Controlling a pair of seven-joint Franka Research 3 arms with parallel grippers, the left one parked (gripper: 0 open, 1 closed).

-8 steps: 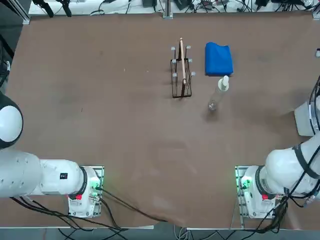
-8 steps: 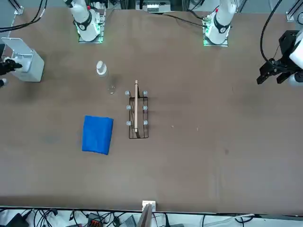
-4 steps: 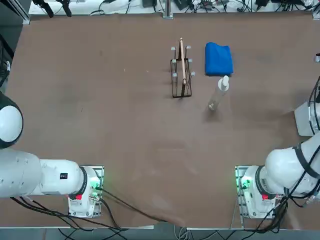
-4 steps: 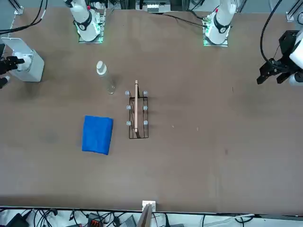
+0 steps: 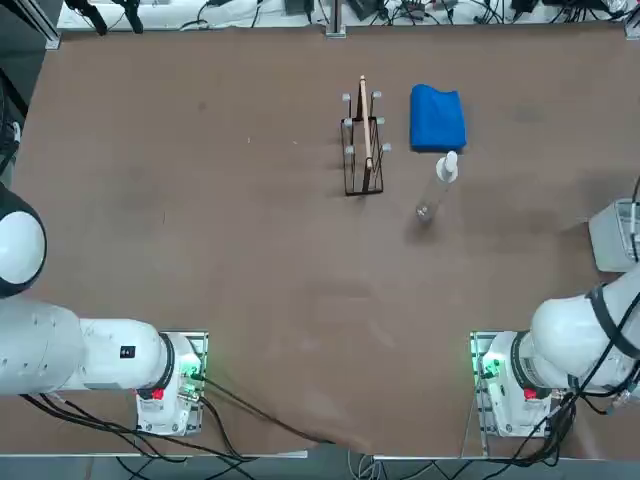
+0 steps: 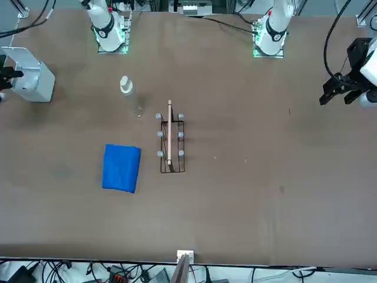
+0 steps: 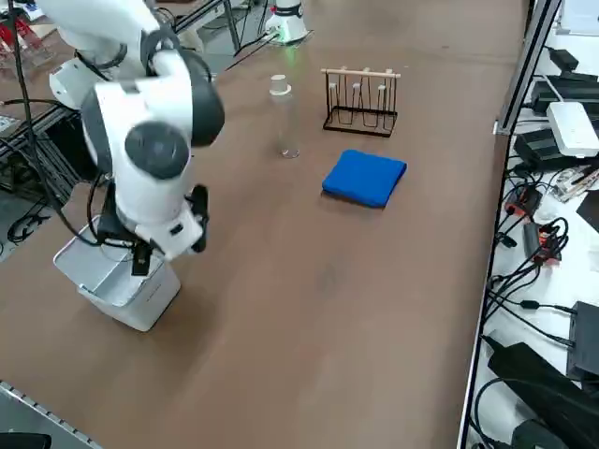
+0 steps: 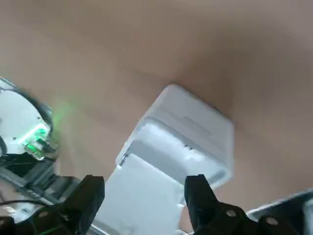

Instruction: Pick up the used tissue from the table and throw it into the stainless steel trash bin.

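The stainless steel trash bin (image 7: pixel 118 282) stands at my right edge of the brown table (image 5: pixel 250 250), also visible in the top view as the bin (image 5: pixel 612 236) and in the front view as the bin (image 6: pixel 27 74). My right gripper (image 7: pixel 142 256) hangs just above the bin's outer side. In the wrist view the gripper (image 8: pixel 145 182) is open, its fingers (image 8: pixel 93 193) spread with nothing held, and the bin (image 8: pixel 183 139) lies below them. The used tissue does not show on the table or between the fingers in any view.
A black wire rack (image 5: pixel 362 142) holding a thin wooden board stands mid-table at the far side. Beside it lie a folded blue cloth (image 5: pixel 437 118) and a clear white-capped bottle (image 5: pixel 441 178). Cables and boxes (image 7: pixel 552 140) crowd the ledge beyond the table's far edge.
In the front view my right gripper has slid outward past the bin toward the picture's edge. Bin, bottle, cloth and rack have not moved.
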